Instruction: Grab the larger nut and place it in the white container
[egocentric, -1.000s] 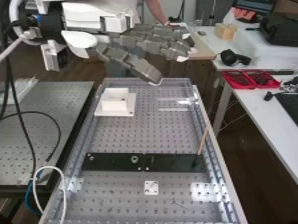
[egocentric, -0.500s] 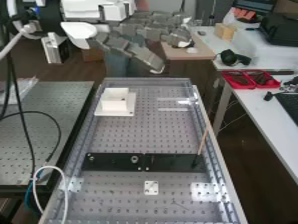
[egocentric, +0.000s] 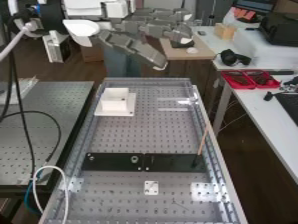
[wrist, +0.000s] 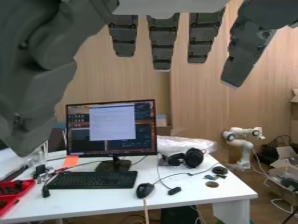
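Above the bench's far end, in the high view, the hand (egocentric: 148, 27) hangs with its fingers extended and nothing seen in its grasp. From the wrist, the hand (wrist: 163, 42) shows straight, spread fingers and a large thumb. The white container (egocentric: 115, 103), a square box on a white base plate, stands on the far left part of the bench, below and nearer than the hand. On the flat black bar (egocentric: 174, 162) the smaller nut (egocentric: 91, 157) sits near the left end, and the bearing (egocentric: 134, 159) stands farther right.
A thin wooden stick (egocentric: 203, 141) stands tilted at the bar's right end. A small white plate (egocentric: 151, 187) lies on the perforated bench (egocentric: 133, 135) nearer the camera. Red trays (egocentric: 249, 79) rest on the side table at right. Cables hang at the left.
The hand has risen a little in the high view, its fingers and thumb now higher above the bench's far edge. The container and the parts on the bar have stayed in place.
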